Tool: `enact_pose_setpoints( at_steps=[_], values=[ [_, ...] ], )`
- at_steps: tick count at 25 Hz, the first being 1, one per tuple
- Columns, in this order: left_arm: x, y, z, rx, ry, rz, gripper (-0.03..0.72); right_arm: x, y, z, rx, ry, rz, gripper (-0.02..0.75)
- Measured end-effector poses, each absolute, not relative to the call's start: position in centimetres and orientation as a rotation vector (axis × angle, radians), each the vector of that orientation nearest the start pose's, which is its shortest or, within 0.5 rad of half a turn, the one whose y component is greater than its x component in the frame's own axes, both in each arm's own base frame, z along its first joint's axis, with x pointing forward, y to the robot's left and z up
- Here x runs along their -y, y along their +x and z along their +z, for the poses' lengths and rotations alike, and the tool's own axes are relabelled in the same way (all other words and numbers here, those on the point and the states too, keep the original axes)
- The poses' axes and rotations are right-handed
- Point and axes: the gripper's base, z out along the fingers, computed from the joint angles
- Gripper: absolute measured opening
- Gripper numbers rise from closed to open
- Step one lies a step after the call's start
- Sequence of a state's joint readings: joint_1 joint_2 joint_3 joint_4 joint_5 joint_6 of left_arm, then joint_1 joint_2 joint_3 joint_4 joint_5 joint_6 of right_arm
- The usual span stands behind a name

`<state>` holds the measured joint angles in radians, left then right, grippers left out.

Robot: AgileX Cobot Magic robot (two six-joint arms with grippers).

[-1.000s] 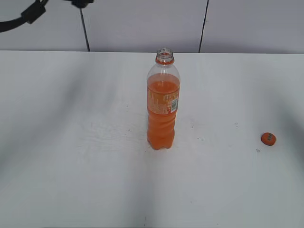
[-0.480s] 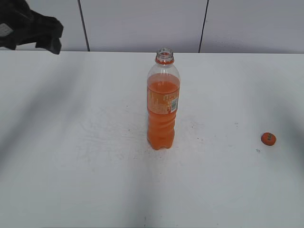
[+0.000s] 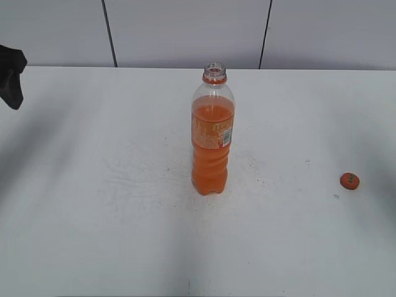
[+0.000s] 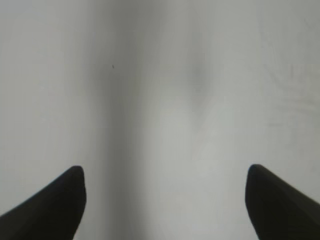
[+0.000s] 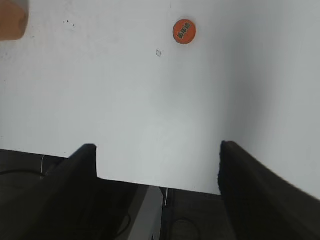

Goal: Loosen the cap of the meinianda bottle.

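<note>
The meinianda bottle point(image 3: 212, 139) stands upright at the middle of the white table, its neck open with no cap on it. The orange cap point(image 3: 349, 180) lies flat on the table at the right; it also shows in the right wrist view point(image 5: 184, 31). A corner of the bottle shows at the top left of the right wrist view point(image 5: 11, 19). My left gripper point(image 4: 165, 175) is open and empty over bare table; part of it shows at the far left edge of the exterior view point(image 3: 11, 77). My right gripper point(image 5: 157, 150) is open and empty above the table's front edge, out of the exterior view.
The white table point(image 3: 111, 204) ends at a grey panelled wall point(image 3: 185, 31) behind. Below the table's front edge point(image 5: 150, 182), the right wrist view shows a dark floor with cables and a table leg.
The left gripper has moved left and down along the far left edge of the exterior view. The bottle and the cap have not moved.
</note>
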<state>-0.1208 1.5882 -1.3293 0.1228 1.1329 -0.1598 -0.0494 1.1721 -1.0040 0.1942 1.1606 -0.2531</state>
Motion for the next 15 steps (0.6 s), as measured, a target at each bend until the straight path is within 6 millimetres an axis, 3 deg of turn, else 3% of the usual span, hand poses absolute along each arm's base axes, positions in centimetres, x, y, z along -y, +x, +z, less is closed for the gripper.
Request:
enact_pose_setpoints(
  at_steps=[5,7,10,15],
  values=[
    [3.1,30.6,29.7,-2.935,0.038,0.072,0.588,-0.6,20.3,31.4,-2.820,-0.222,0.206,0.563],
    [2.9,29.2,30.1,-2.929,0.041,0.065,0.588,-0.6,20.0,31.7,-2.806,-0.223,0.202,0.563],
    [2.6,26.3,30.5,-2.920,0.042,0.061,0.588,-0.7,19.2,32.5,-2.766,-0.225,0.192,0.563],
    [1.8,19.8,31.9,-2.833,0.038,0.050,0.588,-0.7,16.7,33.3,-2.702,-0.231,0.165,0.563]
  ],
)
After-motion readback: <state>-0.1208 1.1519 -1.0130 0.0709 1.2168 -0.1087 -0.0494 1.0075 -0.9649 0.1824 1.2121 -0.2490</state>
